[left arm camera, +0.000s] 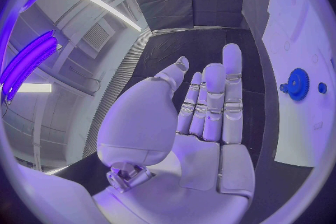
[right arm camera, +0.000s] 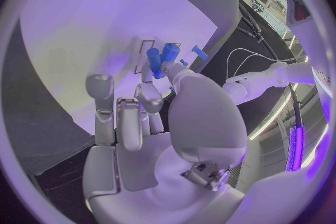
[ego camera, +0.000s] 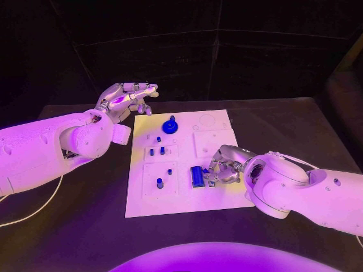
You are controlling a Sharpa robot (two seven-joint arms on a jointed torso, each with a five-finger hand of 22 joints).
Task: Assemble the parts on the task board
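Fingertips of my right hand pinch a small blue cylinder just above the task board, a light, stiff, likely slippery part best held mid-length, while my left hand hovers apart, holding nothing.

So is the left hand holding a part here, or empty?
Empty. The left hand shows a bare palm with fingers extended and hovers off the task board's far left corner.

no readable text, labels, brands or numbers in any view, the board carries only faint outlined shapes, no lettering legible on it, none on the arms
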